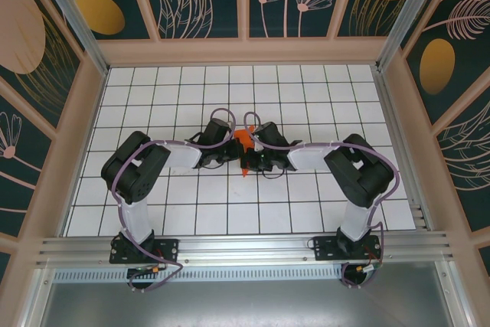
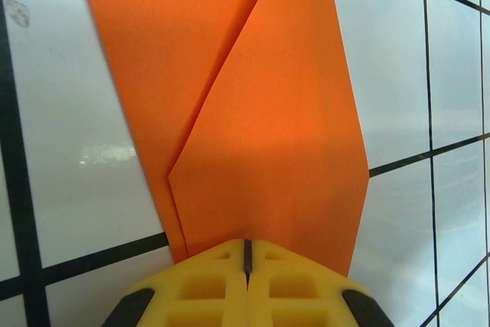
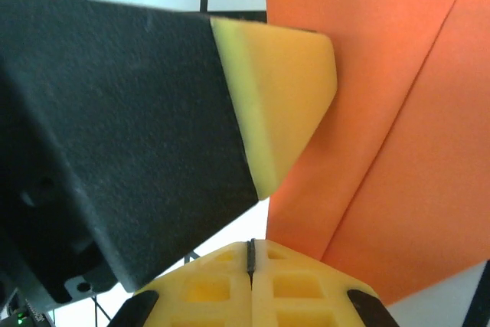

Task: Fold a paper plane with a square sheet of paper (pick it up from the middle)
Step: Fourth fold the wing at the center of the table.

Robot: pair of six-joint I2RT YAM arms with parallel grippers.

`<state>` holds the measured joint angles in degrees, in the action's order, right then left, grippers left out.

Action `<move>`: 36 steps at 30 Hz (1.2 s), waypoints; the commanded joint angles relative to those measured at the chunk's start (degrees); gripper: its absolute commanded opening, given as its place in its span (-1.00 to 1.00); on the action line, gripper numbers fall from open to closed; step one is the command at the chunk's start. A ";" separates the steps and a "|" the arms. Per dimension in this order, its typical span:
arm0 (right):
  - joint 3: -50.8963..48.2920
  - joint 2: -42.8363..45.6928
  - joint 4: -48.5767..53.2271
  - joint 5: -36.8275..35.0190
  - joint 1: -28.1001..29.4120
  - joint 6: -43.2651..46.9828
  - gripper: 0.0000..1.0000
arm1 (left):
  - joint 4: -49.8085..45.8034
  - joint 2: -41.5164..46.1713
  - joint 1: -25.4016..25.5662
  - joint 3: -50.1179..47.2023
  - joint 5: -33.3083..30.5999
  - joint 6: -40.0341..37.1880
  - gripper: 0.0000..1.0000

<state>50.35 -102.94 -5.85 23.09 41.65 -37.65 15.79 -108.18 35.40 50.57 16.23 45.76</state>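
bright orange paper sheet [image 1: 243, 142], partly folded, lies near the middle of the white gridded surface [image 1: 153, 212]. left claw [image 2: 247, 246] and right claw [image 3: 250, 246], one on each side, are both pinched shut, tips at the paper.

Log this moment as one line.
stage: orange paper partly folded on table | left gripper: shut, tips at paper edge | right gripper: shut, tips at paper edge
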 commanded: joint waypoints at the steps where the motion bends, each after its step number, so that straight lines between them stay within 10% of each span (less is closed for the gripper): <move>1: 2.31 -1.40 -0.27 -2.82 -0.26 0.00 -0.95 | -2.96 -2.12 -0.14 -0.89 -0.58 0.47 -1.00; 23: -9.79 4.43 2.05 4.50 5.02 -0.58 -0.95 | -3.58 -2.69 -0.15 -0.48 -1.68 0.13 -1.00; 36: -2.19 4.92 -1.18 -3.76 -0.54 -1.72 -0.97 | -2.80 -2.39 -0.07 -0.49 -0.46 1.17 -1.00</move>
<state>45.15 -95.74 -5.82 22.22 41.52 -38.54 16.40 -108.40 35.31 50.57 16.08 46.11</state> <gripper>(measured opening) 0.065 0.069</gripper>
